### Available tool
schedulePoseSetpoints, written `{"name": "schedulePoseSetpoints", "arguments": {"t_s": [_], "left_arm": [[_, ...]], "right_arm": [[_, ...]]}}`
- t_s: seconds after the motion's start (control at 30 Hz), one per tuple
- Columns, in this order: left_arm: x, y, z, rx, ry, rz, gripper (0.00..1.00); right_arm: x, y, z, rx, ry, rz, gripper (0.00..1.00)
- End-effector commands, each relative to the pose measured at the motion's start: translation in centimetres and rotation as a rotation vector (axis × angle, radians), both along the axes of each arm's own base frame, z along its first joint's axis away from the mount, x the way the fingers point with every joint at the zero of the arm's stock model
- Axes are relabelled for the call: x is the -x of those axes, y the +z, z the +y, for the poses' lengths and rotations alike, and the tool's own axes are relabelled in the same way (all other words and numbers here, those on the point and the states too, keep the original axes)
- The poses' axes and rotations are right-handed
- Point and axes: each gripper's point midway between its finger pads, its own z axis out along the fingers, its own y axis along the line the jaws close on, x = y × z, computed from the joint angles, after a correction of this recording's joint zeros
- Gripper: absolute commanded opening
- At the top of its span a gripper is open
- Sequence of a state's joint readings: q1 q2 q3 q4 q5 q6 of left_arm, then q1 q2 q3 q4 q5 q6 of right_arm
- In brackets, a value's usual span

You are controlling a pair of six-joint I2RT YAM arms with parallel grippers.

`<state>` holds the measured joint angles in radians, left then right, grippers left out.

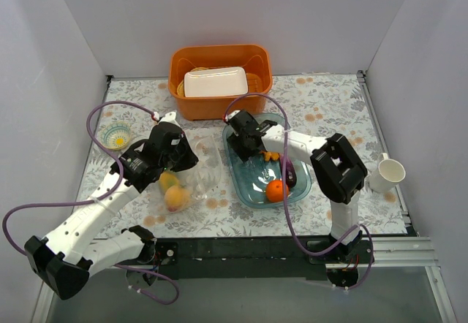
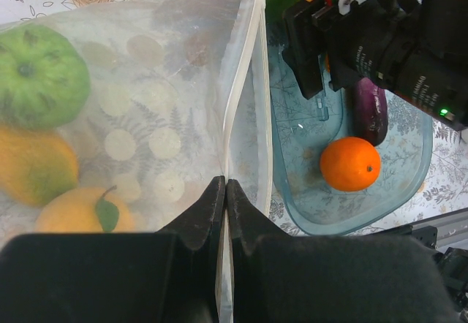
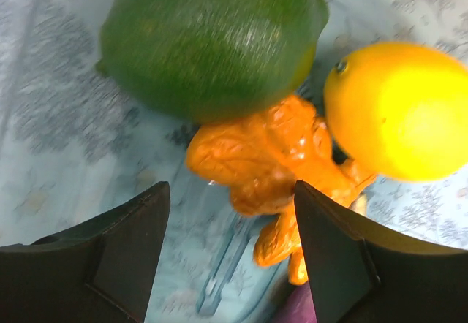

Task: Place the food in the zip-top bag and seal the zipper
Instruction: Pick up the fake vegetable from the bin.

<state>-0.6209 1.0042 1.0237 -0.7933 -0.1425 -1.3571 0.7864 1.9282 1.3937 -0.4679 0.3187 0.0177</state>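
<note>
Clear plastic of the zip-top bag point(image 2: 146, 96), just left of the blue tray point(image 2: 344, 226), is pinched at the zipper point(image 2: 245, 67) by the closed left gripper point(image 2: 225, 190), apparently to hold the mouth up, while the right gripper point(image 3: 231, 191) is spread wide over a crinkled orange food piece point(image 3: 256, 155) in that tray

Left arm point(image 1: 95, 213) over zip-top bag point(image 1: 208, 168), yellow and orange fruit point(image 1: 174, 194) inside. Right arm point(image 1: 336, 166) over blue tray point(image 1: 245, 191); orange point(image 1: 276, 190) and eggplant point(image 1: 291, 177) in it. Orange basket point(image 1: 219, 107) behind holds white tray point(image 1: 213, 82)
</note>
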Motion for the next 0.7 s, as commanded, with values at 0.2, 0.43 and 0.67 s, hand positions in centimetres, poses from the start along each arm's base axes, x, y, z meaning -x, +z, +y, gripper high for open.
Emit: {"name": "schedulePoseSetpoints", "arguments": {"t_s": [0.2, 0.43, 0.67], "left_arm": [[0.4, 0.7, 1.1, 0.002, 0.028, -0.032, 0.00], [0.3, 0.7, 1.2, -0.011, 0.030, -0.030, 0.00], [0.3, 0.5, 1.2, -0.012, 0.034, -0.028, 0.00]], "right_arm": [[-3.2, -0.8, -1.2, 0.136, -0.020, -0.144, 0.71], [-2.8, -0.9, -1.0, 0.131, 0.000, -0.158, 0.42], [-2.1, 2.0, -0.2, 0.077, 0.012, -0.203, 0.18]]}}
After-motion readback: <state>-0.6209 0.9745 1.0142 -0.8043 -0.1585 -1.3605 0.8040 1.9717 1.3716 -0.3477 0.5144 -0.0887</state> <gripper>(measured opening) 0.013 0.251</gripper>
